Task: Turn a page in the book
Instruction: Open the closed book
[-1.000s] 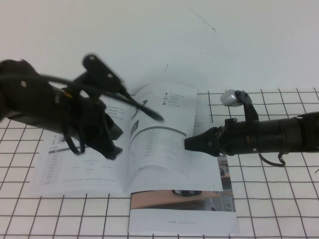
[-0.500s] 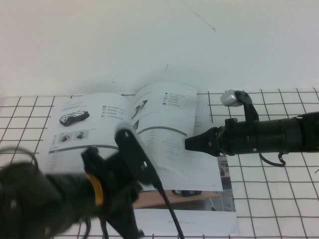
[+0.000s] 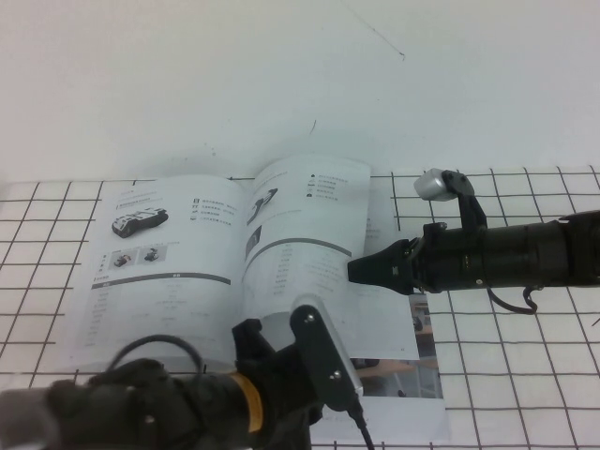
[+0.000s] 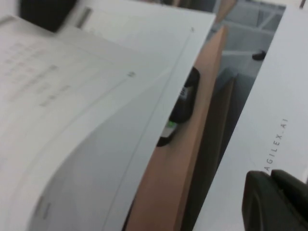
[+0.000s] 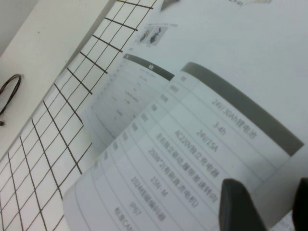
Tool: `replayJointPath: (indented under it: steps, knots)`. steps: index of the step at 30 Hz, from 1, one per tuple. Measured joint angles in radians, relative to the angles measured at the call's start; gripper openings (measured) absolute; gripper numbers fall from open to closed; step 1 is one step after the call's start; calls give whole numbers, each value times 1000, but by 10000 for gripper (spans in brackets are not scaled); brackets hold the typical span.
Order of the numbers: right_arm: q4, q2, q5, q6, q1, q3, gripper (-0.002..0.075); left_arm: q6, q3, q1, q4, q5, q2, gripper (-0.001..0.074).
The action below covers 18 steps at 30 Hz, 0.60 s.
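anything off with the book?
The page of the book arches up instead of lying flat, with the open right claw at its outer edge. Left claw is over the brochure.

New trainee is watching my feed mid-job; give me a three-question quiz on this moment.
1. True or false: the book lies shut.
2. The right gripper is over: A) the book's right-hand page, B) bare table, C) the left-hand page.
3. What lies under the book's near right corner?

Key:
1. False; it is open.
2. A, jaws open.
3. A brochure; the left gripper hovers over its white strip.
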<state>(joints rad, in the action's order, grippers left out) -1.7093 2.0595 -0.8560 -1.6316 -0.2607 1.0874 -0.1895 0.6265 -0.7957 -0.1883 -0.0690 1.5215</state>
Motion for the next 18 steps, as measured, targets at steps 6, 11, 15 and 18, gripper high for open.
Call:
replayJointPath:
  steps: [6, 11, 15, 18]
  knots:
    - [0, 0, 0, 0, 0, 0, 259, 0, 57, 0, 39, -25, 88, -2]
    - [0, 0, 0, 0, 0, 0, 259, 0, 107, 0, 79, -18, 79, -2]
    - [0, 0, 0, 0, 0, 0, 259, -2, 112, 0, 100, 40, 47, -2]
    - [0, 0, 0, 0, 0, 0, 259, -2, 112, 0, 96, 146, 17, -2]
